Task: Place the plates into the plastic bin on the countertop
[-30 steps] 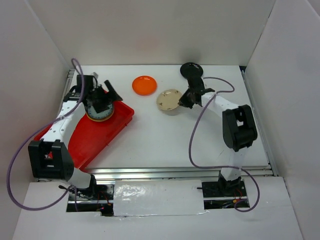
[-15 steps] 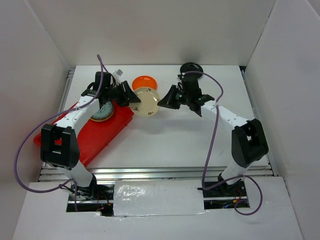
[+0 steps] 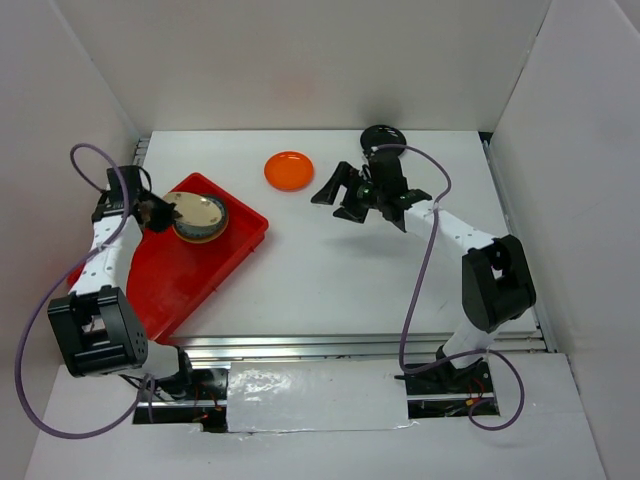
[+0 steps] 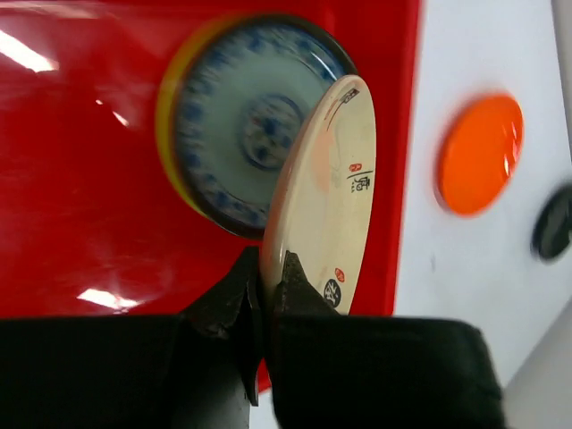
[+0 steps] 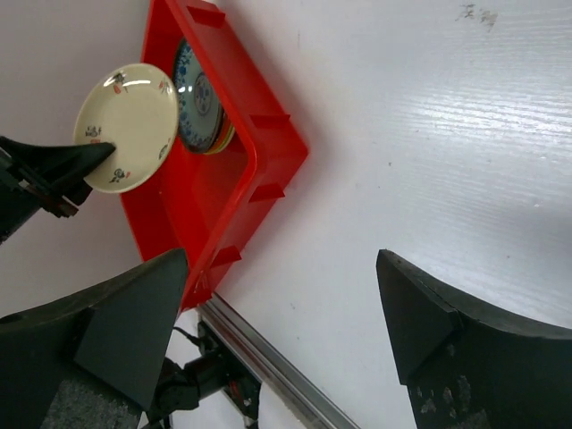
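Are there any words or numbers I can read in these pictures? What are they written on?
Nothing here reads clearly.
Cream plate in the left claw: a small black sign like a written character, with red stamps near it; too small and blurred to read.
Countertop: a faint grey scribble at the top of the right wrist view; unreadable.
Blue-white plate: pattern only, no words.
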{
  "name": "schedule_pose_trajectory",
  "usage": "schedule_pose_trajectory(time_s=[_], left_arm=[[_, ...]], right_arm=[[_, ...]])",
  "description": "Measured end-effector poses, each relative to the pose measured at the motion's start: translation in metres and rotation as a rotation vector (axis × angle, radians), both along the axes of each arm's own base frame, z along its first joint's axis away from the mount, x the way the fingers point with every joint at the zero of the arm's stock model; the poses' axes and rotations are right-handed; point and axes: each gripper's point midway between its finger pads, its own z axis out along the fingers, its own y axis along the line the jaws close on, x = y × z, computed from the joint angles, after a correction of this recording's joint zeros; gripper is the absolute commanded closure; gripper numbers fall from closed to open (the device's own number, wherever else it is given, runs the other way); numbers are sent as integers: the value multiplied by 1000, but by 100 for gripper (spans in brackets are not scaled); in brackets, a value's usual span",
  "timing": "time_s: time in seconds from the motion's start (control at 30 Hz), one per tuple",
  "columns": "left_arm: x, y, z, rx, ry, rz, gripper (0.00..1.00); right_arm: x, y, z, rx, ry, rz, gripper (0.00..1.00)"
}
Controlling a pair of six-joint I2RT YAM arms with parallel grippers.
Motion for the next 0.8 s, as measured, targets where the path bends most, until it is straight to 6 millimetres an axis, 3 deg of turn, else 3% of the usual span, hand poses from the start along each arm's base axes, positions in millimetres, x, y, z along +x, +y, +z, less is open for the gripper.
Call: schedule_pose_trajectory(time_s=[0.03, 0.1, 0.23, 0.27, 0.33, 0.37, 0.4, 0.43, 0.47, 0.63, 0.8], left_arm=[[-5, 17, -3, 3, 14, 68, 100], [-7, 31, -6, 1, 27, 128, 100], [0, 36, -18, -17, 57, 146, 97], [3, 36, -22, -26, 65, 146, 82], [9, 36, -32, -53, 87, 146, 62], [11, 36, -37, -66, 95, 145, 38], [12, 36, -42, -76, 103, 141, 27], [13, 35, -46, -88, 114, 144, 7], [12, 35, -49, -94, 124, 146, 1], [15, 34, -51, -115, 157, 149, 1], [11, 24, -42, -76, 158, 111, 1]], right_arm=[[1, -1, 0, 0, 0, -3, 6], [2, -3, -1, 0, 1, -7, 6], [2, -4, -3, 4, 6, -2, 6], [3, -4, -3, 6, 8, 0, 6], [4, -4, -6, 8, 12, 1, 5], [5, -5, -8, 8, 13, -2, 5], [6, -7, -9, 8, 16, -5, 5], [8, -8, -11, 7, 18, -8, 5], [9, -9, -13, 7, 20, -11, 5], [24, -9, -33, -14, 69, -33, 4], [84, -3, -73, -77, 142, -143, 4]])
